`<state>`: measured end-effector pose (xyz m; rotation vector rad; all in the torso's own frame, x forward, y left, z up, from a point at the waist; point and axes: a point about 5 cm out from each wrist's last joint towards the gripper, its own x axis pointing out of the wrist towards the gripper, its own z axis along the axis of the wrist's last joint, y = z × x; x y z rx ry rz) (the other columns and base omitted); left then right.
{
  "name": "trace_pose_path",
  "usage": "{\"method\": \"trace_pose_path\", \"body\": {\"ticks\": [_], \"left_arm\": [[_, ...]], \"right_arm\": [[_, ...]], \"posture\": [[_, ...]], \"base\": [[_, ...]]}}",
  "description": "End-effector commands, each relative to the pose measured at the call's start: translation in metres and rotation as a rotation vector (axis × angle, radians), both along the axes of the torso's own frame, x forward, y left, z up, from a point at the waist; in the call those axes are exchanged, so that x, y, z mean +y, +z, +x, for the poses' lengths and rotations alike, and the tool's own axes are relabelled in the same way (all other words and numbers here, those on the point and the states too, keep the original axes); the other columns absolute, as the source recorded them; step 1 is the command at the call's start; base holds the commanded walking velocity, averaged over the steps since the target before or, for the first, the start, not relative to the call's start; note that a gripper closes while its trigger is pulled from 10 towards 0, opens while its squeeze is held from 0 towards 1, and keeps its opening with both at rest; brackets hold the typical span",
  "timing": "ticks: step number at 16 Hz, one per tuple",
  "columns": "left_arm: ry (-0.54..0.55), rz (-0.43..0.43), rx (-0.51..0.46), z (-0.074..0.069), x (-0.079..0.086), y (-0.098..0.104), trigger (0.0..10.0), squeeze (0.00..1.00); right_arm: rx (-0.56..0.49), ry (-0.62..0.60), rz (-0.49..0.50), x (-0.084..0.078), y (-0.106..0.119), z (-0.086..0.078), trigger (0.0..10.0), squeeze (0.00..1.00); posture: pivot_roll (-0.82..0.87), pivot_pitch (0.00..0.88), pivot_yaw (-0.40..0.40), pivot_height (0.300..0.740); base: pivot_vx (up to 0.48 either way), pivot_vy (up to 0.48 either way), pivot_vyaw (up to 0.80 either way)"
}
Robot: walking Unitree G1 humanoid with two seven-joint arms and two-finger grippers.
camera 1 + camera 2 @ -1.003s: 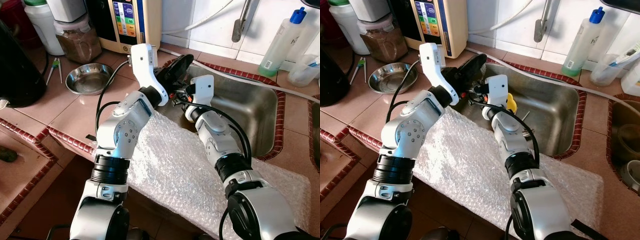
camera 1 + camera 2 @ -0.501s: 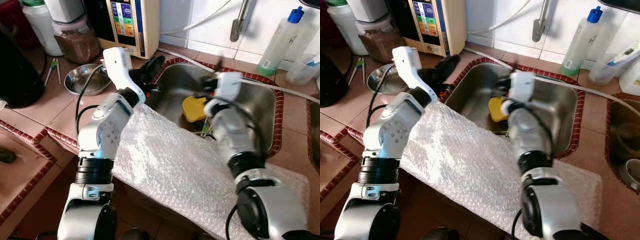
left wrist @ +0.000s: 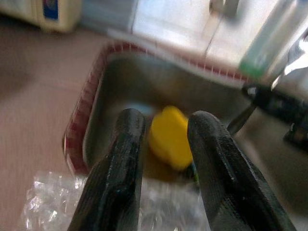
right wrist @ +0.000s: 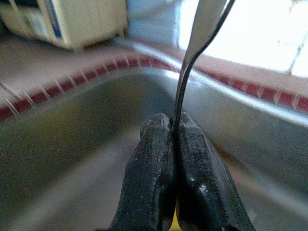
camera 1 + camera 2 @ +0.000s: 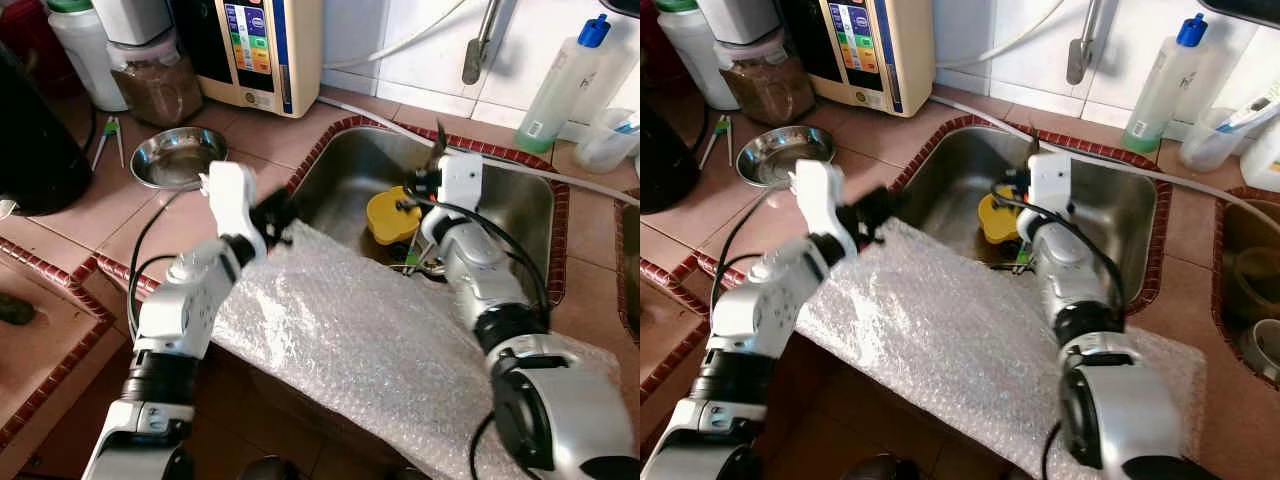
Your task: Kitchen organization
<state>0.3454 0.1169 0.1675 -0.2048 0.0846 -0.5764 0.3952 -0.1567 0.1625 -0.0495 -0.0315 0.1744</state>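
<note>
My right gripper (image 5: 424, 184) hangs over the steel sink (image 5: 510, 215), shut on the thin handle of a metal utensil (image 4: 186, 67) that sticks upward (image 5: 440, 138). Just below it a yellow object (image 5: 391, 214) lies in the sink bottom beside some small cutlery. My left gripper (image 5: 277, 214) is over the sink's left rim, at the far corner of the bubble wrap sheet (image 5: 350, 335). Its fingers (image 3: 126, 144) stand open with nothing between them, pointing toward the yellow object (image 3: 168, 135).
A steel bowl (image 5: 178, 156) sits on the tiled counter at left, behind it a brown-filled jar (image 5: 157, 82) and a beige appliance (image 5: 262, 45). A black vessel (image 5: 35, 140) stands far left. A green-liquid bottle (image 5: 565, 85) and a tap (image 5: 480, 40) are behind the sink.
The left arm has drawn back from the sink's rim toward the near counter edge. The right gripper has swung from beside it out over the sink with the utensil.
</note>
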Motion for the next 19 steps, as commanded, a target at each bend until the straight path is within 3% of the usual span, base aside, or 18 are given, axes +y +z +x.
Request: {"method": "trace_pose_path", "body": {"ticks": [1,2,8,17,19], "left_arm": [[-0.008,0.038,0.009,-0.001,0.001,-0.007,10.0,1.00],[-0.002,0.054,0.012,0.000,0.002,-0.010,10.0,1.00],[-0.018,0.110,0.007,0.002,0.002,-0.016,10.0,1.00],[-0.056,0.195,-0.031,0.002,0.003,-0.018,10.0,1.00],[-0.017,0.206,-0.059,0.006,0.006,-0.012,10.0,1.00]], "right_arm": [[0.021,-0.002,-0.020,-0.001,-0.001,0.001,3.4,0.00],[0.067,-0.005,-0.007,-0.003,-0.008,0.000,10.0,1.00],[0.193,0.033,-0.006,0.002,-0.029,-0.005,10.0,1.00],[0.165,0.067,0.061,0.012,-0.024,-0.004,10.0,1.00],[0.139,0.094,0.090,0.017,-0.021,-0.005,10.0,1.00]], "posture": [[0.01,0.105,0.030,0.740],[0.01,0.103,0.030,0.740],[0.01,0.103,0.034,0.740],[0.02,0.093,0.029,0.740],[0.02,0.096,0.030,0.740]], "base": [[0.000,0.000,0.00],[0.000,0.000,0.00],[0.000,0.000,0.00],[0.000,0.000,0.00],[0.000,0.000,0.00]]}}
